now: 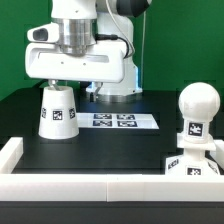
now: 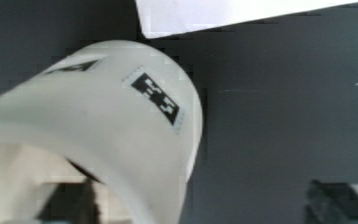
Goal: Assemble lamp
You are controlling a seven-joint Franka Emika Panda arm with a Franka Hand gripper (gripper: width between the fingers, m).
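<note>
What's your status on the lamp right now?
End effector down over shade, grip unconfirmed. Bulb seated on base, exterior view's right. Marker board beside shade; nothing obstructing.

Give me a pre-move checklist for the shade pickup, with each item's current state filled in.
1. Bulb seated on base, neck down: ok.
2. Shade upright on the table, wide end down: ok.
3. End effector directly above the shade: ok.
4. Fingers closed on the shade wall: cannot tell; the wrist view shows the shade close up, contact unclear.
5. Marker board apart from the shade: ok.
6. Path from shade toward bulb free of other parts: ok.
</note>
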